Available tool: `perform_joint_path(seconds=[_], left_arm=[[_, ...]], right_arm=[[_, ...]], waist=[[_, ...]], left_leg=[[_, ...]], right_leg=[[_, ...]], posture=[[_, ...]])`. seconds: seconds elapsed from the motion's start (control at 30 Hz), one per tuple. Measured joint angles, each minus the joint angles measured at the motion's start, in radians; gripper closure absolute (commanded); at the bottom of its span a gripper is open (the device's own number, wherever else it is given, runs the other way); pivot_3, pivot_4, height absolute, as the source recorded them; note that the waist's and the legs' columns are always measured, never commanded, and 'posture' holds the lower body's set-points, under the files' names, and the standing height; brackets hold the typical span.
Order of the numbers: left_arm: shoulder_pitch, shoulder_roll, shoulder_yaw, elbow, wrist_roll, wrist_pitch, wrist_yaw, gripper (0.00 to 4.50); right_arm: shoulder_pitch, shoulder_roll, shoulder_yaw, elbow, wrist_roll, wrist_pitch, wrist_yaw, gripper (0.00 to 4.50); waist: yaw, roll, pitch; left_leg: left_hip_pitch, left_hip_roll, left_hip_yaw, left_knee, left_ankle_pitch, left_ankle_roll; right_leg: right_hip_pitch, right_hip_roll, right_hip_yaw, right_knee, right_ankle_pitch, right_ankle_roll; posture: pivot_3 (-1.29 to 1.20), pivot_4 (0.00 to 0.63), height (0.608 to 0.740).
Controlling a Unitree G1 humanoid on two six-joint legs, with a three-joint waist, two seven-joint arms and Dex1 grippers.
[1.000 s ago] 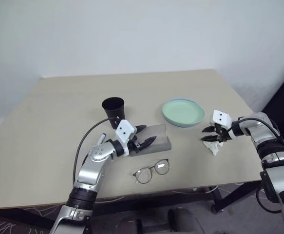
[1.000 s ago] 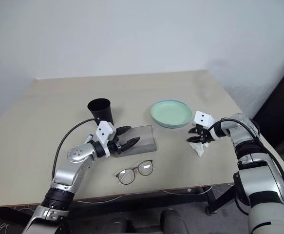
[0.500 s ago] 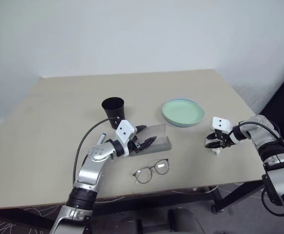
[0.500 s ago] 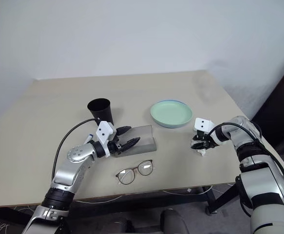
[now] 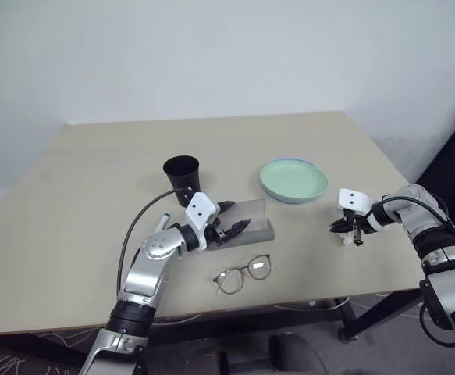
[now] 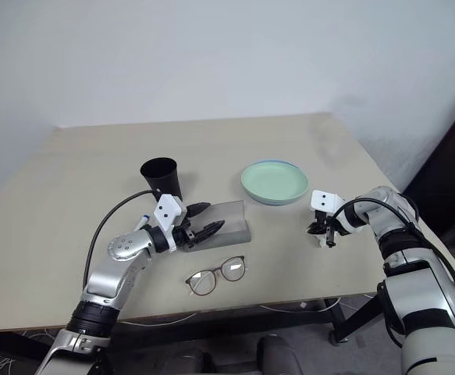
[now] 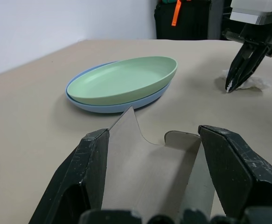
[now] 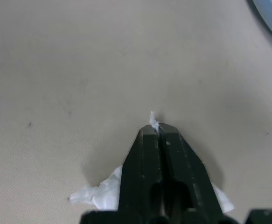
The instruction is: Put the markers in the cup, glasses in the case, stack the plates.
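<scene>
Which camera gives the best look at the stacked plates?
The left wrist view: the mint plate sits nested on the blue plate, both rims clear. The head views show the stack from above, blue barely peeking out. The right wrist view catches just a blue edge.

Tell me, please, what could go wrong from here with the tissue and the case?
1. The right pincer has shut on just a thin wisp of the tissue; the wisp may tear or slip out on lifting.
2. The left pincer stands open around the case lid; a push could slide the case toward the glasses lying close in front.
3. The plates are already stacked; a swinging tissue could brush them.
</scene>
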Motion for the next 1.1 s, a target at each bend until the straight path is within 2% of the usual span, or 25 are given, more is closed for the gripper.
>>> perform_joint_path(seconds=[0.23, 0.43, 0.67, 0.87, 1.07, 1.1], left_arm=[[0.000, 0.000, 0.000, 0.001, 0.001, -0.001, 0.000, 1.28], [0.000, 0.002, -0.004, 0.003, 0.001, -0.002, 0.000, 1.28], [-0.001, 0.001, -0.009, 0.006, 0.001, -0.005, 0.000, 1.28], [-0.003, -0.001, -0.010, 0.010, 0.001, -0.010, 0.000, 1.28], [-0.003, -0.001, -0.010, 0.010, 0.001, -0.011, 0.002, 1.28], [-0.003, -0.001, -0.010, 0.010, 0.001, -0.011, 0.003, 1.28]], right_arm=[[-0.048, 0.043, -0.091, -0.030, 0.100, 0.014, 0.001, 4.47], [-0.171, 0.093, -0.161, 0.034, 0.122, -0.014, -0.200, 4.47], [-0.216, 0.166, -0.161, 0.180, 0.089, -0.044, -0.421, 4.47], [-0.236, 0.215, -0.147, 0.255, 0.046, -0.053, -0.547, 4.47], [-0.240, 0.245, -0.144, 0.283, 0.028, -0.057, -0.607, 4.47], [-0.240, 0.249, -0.144, 0.285, 0.028, -0.057, -0.609, 4.29]], waist=[[-0.002, 0.000, 0.000], [0.001, 0.000, 0.000], [0.000, 0.000, 0.000], [-0.001, 0.000, 0.000], [-0.001, 0.001, 0.000], [-0.001, 0.001, 0.000]], left_leg=[[0.000, 0.000, 0.000, 0.000, 0.000, 0.000], [-0.001, 0.000, 0.000, 0.000, 0.000, 0.000], [-0.001, 0.000, 0.000, -0.001, 0.000, 0.000], [-0.001, 0.000, 0.000, -0.001, 0.000, 0.000], [-0.001, 0.000, 0.000, -0.001, 0.000, 0.000], [-0.001, 0.000, 0.000, -0.001, 0.000, 0.000]], right_leg=[[0.000, 0.000, 0.000, 0.001, 0.000, 0.000], [0.000, 0.000, 0.000, 0.000, 0.000, 0.000], [-0.001, 0.000, 0.000, 0.000, 0.000, 0.000], [0.000, 0.000, 0.000, 0.000, 0.000, 0.000], [0.000, 0.000, 0.000, 0.000, 0.000, 0.000], [0.000, 0.000, 0.000, 0.000, 0.000, 0.000]], posture=[[0.00, 0.000, 0.732], [0.00, 0.000, 0.732], [0.00, 0.000, 0.732], [0.00, 0.000, 0.732], [0.00, 0.000, 0.732], [0.00, 0.000, 0.732]])
